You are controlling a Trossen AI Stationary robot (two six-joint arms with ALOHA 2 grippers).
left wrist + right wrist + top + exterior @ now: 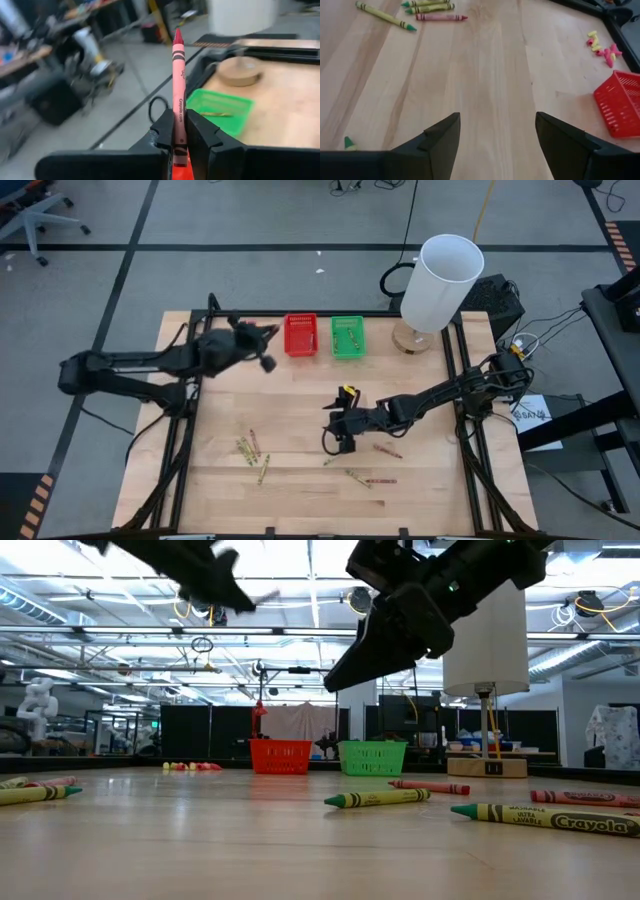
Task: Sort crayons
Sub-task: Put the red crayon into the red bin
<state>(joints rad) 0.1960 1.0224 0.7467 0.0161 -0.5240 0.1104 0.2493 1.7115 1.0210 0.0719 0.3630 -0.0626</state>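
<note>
While left gripper (180,145) pinches red crayon (178,90) just short of red basket (300,335), delivery underway; next: release over basket; right gripper (497,145) wide, empty

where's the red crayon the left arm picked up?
The red wax crayon stands pinched upright in the left gripper, near the table's far edge, just left of the red plastic basket.

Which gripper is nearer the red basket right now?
Left. The left gripper, holding a red crayon, is just beside the red basket; the right gripper hangs open mid-table.
</note>
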